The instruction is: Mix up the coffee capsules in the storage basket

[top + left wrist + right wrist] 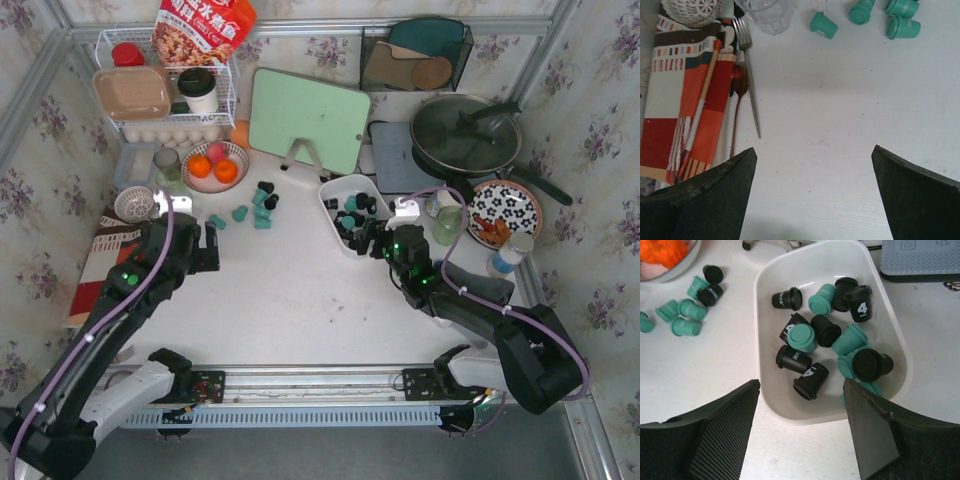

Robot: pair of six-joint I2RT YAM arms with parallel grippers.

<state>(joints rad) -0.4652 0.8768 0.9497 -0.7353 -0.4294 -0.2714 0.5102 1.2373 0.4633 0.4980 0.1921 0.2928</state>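
The white basket sits a bit right of the middle of the table. Black and green capsules lie in it in a jumble, most tipped on their sides and many touching. The basket's walls go all the way round them. Some loose capsules lie on the table to the left of the basket, well apart from it.

The right gripper hangs over the near end of the basket. Its two fingers are spread wide and hold nothing. The near wall of the basket is right under the tips.

The left gripper is over bare table on the left. Its fingers are wide apart too, with nothing between them. Beside it lies a striped cloth, with a fork and a spoon at its edge.

A green board stands just behind the basket. A bowl of oranges sits behind the loose capsules. A pan and a flowered plate are off to the right.
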